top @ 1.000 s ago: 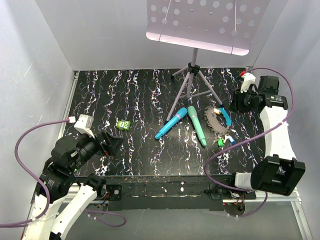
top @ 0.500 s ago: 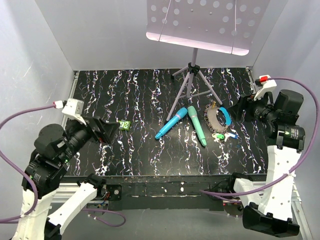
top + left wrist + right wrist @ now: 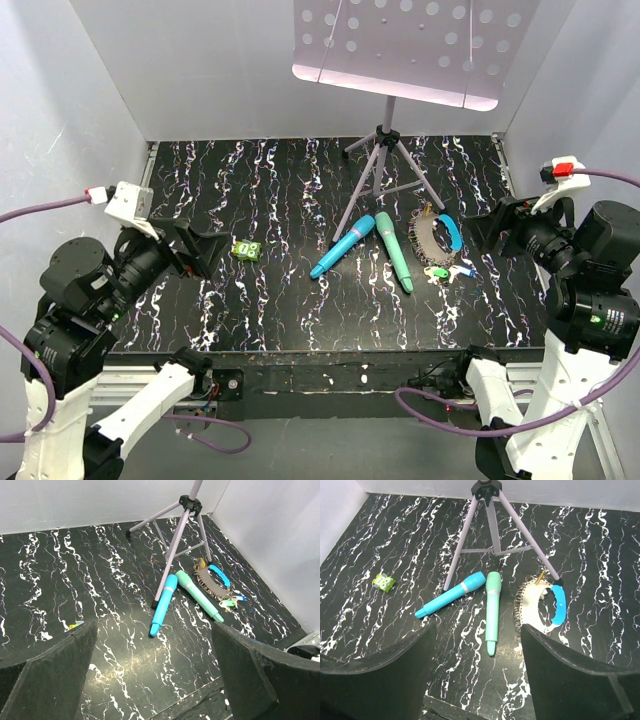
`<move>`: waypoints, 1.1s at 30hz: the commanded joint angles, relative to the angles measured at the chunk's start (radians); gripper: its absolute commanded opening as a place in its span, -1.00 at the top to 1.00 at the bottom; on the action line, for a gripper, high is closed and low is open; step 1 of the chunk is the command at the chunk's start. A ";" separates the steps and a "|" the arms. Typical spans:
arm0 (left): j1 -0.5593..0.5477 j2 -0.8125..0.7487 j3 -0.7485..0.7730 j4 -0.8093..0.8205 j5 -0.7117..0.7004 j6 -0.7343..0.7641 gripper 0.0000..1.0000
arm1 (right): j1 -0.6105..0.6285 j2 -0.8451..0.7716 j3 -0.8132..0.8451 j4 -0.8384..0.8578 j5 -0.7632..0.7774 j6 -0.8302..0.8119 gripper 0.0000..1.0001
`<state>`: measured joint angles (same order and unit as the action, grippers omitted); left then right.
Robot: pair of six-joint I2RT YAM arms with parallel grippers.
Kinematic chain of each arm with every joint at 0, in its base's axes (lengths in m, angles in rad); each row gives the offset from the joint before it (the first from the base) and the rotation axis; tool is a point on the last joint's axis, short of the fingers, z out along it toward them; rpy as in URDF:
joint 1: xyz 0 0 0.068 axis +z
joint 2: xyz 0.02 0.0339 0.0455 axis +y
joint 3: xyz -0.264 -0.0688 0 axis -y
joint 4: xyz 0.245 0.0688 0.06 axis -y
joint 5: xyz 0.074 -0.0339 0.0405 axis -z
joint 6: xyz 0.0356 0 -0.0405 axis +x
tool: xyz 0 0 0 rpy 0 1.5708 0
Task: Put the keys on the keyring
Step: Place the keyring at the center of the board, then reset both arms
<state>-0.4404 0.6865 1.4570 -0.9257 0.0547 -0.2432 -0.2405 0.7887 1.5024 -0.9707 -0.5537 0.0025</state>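
Keys by keyring, L gripper spread wide, R gripper likewise

No legible text, brand or sign anywhere in your views. Only candidate: small green block, left of centre in top view, mid-left in right wrist view. White marks on its top face, digit-like from above, too small and blurred for you to read.
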 commanded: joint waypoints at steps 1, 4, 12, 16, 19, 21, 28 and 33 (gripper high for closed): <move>0.005 -0.021 0.037 -0.039 -0.006 0.021 -0.96 | -0.014 0.000 0.015 -0.029 -0.055 -0.030 -0.53; 0.005 -0.044 0.036 -0.044 -0.009 0.018 -0.96 | -0.014 -0.014 -0.007 -0.029 -0.055 -0.030 -0.53; 0.005 -0.128 -0.011 -0.044 -0.041 -0.008 -0.96 | -0.016 -0.039 -0.002 -0.029 -0.055 -0.030 -0.53; 0.005 -0.133 -0.006 -0.047 -0.039 -0.013 -0.96 | -0.017 -0.025 0.005 -0.029 -0.055 -0.030 -0.53; 0.005 -0.137 -0.018 -0.033 -0.041 -0.018 -0.96 | -0.019 -0.017 0.009 -0.029 -0.055 -0.030 -0.53; 0.006 -0.140 -0.033 -0.024 -0.039 -0.021 -0.96 | -0.019 -0.014 0.010 -0.029 -0.055 -0.030 -0.53; 0.005 -0.156 -0.076 -0.004 -0.041 -0.027 -0.96 | -0.026 -0.009 -0.007 0.024 -0.124 0.044 -0.71; 0.005 -0.165 -0.086 0.002 -0.039 -0.025 -0.96 | -0.029 -0.003 0.005 0.007 -0.121 0.013 -0.72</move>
<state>-0.4404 0.5343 1.3804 -0.9424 0.0246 -0.2691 -0.2626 0.7780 1.4883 -0.9924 -0.6472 0.0158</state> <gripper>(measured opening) 0.982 0.855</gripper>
